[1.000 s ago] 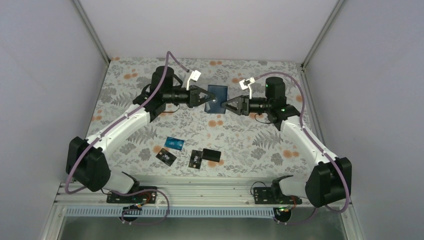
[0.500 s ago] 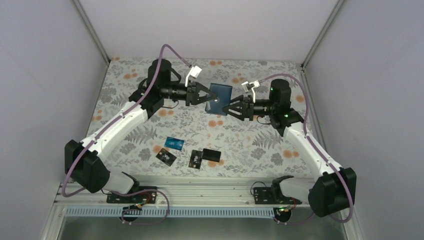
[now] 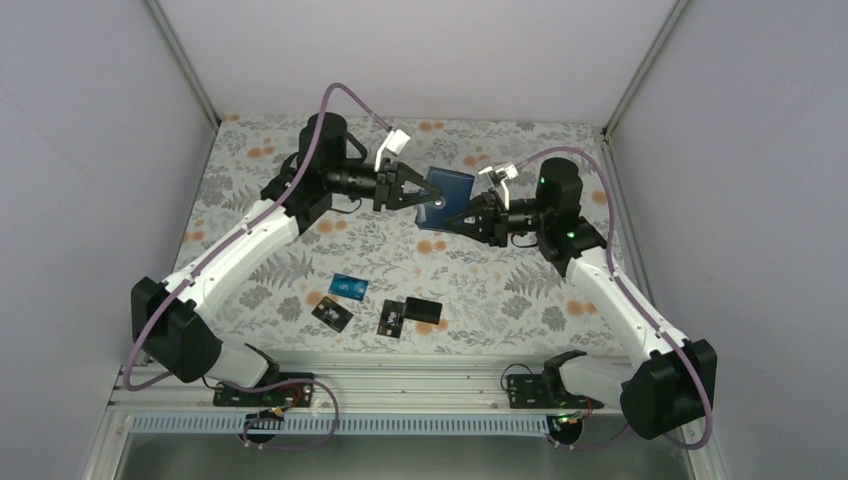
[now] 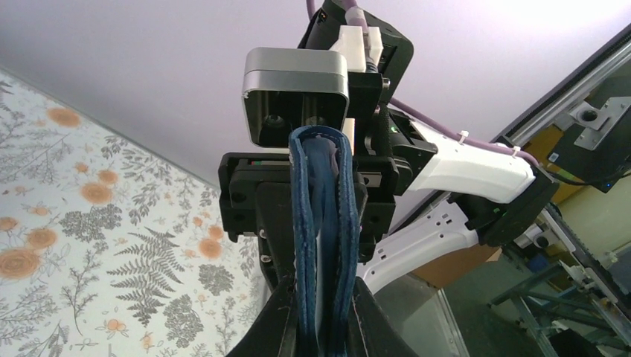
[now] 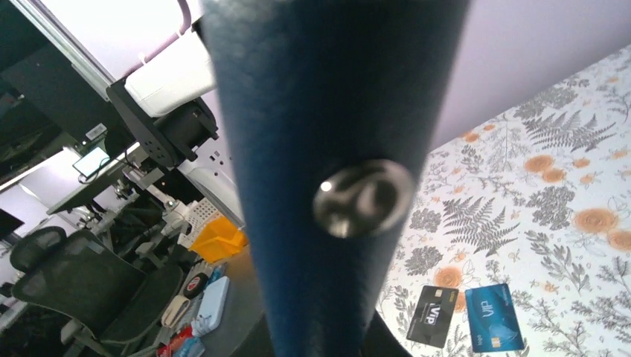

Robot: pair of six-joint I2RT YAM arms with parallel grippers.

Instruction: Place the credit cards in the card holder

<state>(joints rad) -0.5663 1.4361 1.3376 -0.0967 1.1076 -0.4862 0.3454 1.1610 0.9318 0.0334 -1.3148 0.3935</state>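
Left claw (image 3: 418, 196) is clamped on the card holder (image 3: 448, 190), which hangs in the air over the far middle of the bench (image 3: 500, 290), at upper centre of the top view. Right claw (image 3: 447, 217) comes in from the right and is closed on the holder's lower corner, so both grip the same dark navy wallet, nearly tip to tip.

From my left wrist camera the card holder (image 4: 320, 245) stands edge-on between the fingers (image 4: 268, 338). Its two leaves are a little apart with a pale sliver between them; I cannot tell what that sliver is. It hides the right claw's tips, and the grey camera housing (image 4: 296, 93) of the other wrist shows above it.

On the right wrist camera the card holder (image 5: 327, 111) fills the middle of the frame, blurred, with its metal snap (image 5: 362, 198) facing me. That claw's own fingers are almost wholly cut off at the bottom edge.

Lower in the top view, well apart from the holder, lie four cards:
- the teal-blue card (image 3: 349, 287)
- a marked black card (image 3: 332, 315) just below it
- a second marked black card (image 3: 393, 317)
- a plain black card (image 3: 424, 308) right against that one

One of the marked black cards reads VIP. The holder's slotted inside is out of sight in every view.
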